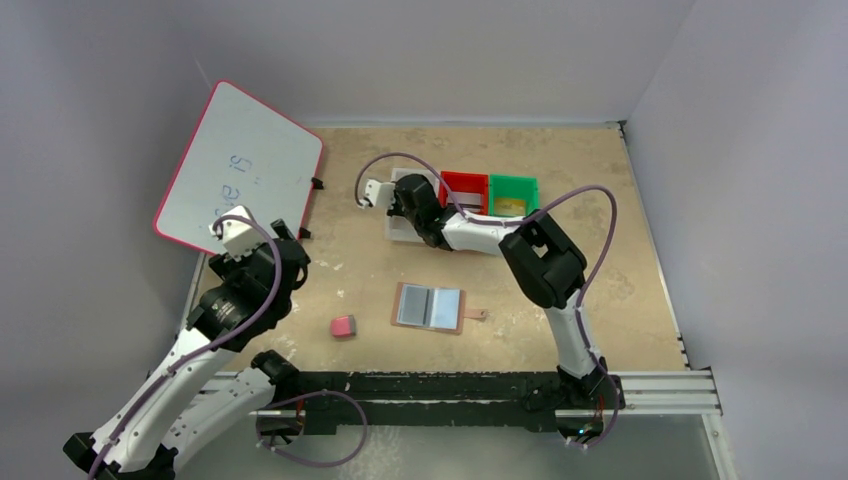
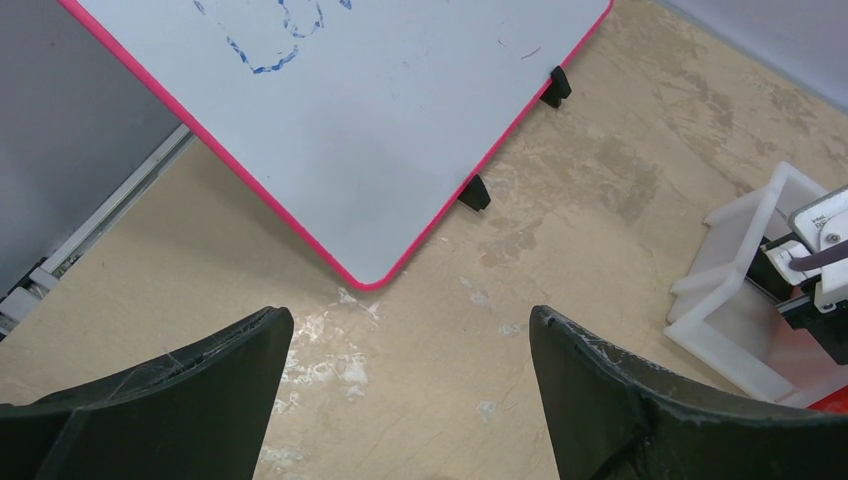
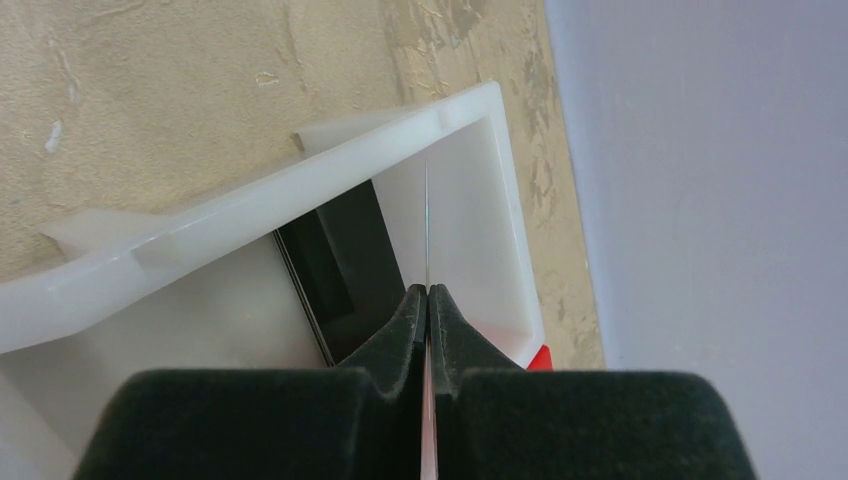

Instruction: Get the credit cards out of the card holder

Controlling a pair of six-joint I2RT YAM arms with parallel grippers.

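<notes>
So the right gripper (image 3: 428, 290) is pinching a thin edge-on credit card (image 3: 427, 225) over the white plastic bin (image 3: 300, 175), where 1 black rectangular card (image 3: 345, 270) is lying. Left gripper (image 2: 410, 318) is hanging wide open, empty. Tan leather card holder (image 1: 430, 307) is lying unfolded mid-table.

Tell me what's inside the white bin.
A black card sits in the white bin. The right gripper, shut on a thin card seen edge-on, covers the rest.

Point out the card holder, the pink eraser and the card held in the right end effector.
card holder (image 1: 428, 308): top view, on its open clear sleeves.
pink eraser (image 1: 343, 326): top view, on its top face.
credit card (image 3: 427, 225): right wrist view, on its thin edge, seen edge-on.
</notes>
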